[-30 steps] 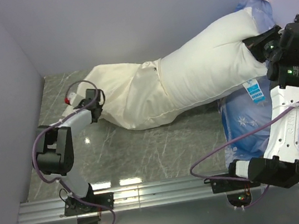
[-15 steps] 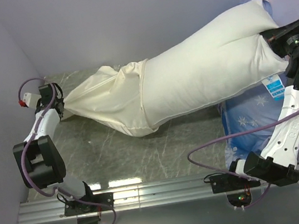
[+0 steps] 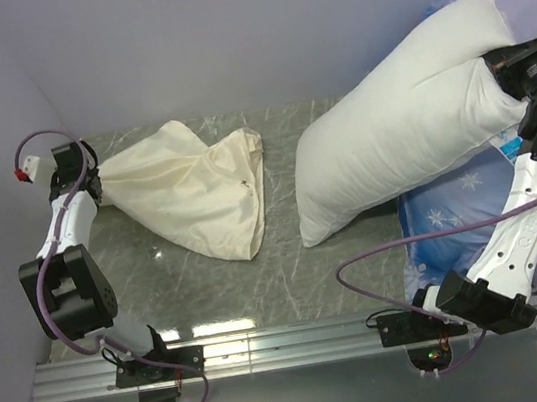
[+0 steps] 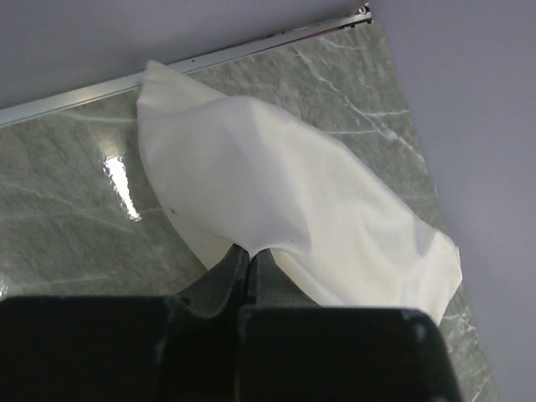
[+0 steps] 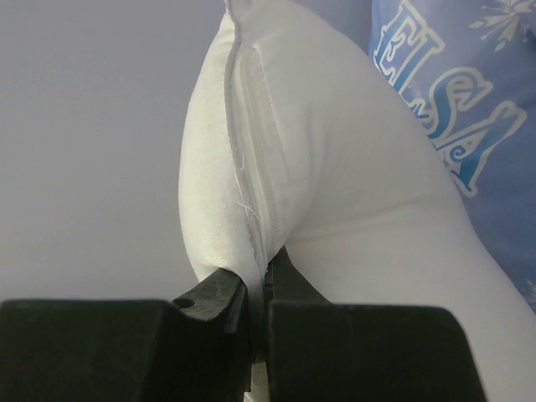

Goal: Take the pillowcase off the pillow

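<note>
The cream pillowcase (image 3: 191,187) lies limp and wrinkled on the left part of the green marbled desk (image 3: 220,279), with a clear gap between it and the white pillow (image 3: 400,136). The left jaws pinch its far-left corner near the wall. The pillow slants up to the right, its lower corner on the desk. The right jaws clamp its right end above a blue printed pillow (image 3: 449,225).

Satiny pillowcase (image 3: 186,188), matt cloth pillow (image 3: 398,121), glossy table (image 3: 287,259)
</note>
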Available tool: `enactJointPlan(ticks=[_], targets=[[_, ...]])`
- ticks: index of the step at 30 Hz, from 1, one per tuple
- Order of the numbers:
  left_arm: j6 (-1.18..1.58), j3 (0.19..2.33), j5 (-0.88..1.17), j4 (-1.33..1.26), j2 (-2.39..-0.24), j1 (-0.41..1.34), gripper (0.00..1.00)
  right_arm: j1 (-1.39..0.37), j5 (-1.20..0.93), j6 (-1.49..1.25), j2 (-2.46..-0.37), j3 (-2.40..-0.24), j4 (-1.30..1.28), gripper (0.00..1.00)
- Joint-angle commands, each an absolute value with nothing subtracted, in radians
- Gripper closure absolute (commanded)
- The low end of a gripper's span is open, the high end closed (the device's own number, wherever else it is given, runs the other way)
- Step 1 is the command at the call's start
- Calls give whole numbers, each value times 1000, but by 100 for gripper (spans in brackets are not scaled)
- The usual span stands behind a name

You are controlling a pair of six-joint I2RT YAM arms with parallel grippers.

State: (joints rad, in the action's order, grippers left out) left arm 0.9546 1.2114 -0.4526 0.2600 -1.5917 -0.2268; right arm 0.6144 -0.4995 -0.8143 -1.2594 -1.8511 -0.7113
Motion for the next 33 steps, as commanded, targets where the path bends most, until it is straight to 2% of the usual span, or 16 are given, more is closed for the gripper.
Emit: enactJointPlan(ticks=[1, 6, 14, 17, 19, 27, 29, 33], targets=[[888, 1256, -415, 209, -1540, -235, 100, 615, -511, -882, -1238, -1925, -505, 100], [813, 1197, -201, 112, -1529, -210, 100, 468, -416, -796, -1195, -1840, -517, 100], [794, 1021, -172, 43, -1483, -31, 100, 125, -161, -713, -1051, -1582, -453, 100], [796, 932, -143, 8, -1470, -6, 94, 55, -111, -683, -1014, -1477, -440, 100], [796, 887, -126, -37, -1462, 31, 87, 35, -42, -652, -996, -1422, -436, 100], [824, 744, -78, -107, -1398, 95, 77, 46, 3, -659, -1127, -1482, -480, 100], [844, 715, -55, -120, -1390, 124, 77, 5, -22, -676, -1106, -1393, -390, 100], [857, 689, -69, -124, -1373, 181, 82, -159, 89, -647, -1094, -1230, -357, 100]])
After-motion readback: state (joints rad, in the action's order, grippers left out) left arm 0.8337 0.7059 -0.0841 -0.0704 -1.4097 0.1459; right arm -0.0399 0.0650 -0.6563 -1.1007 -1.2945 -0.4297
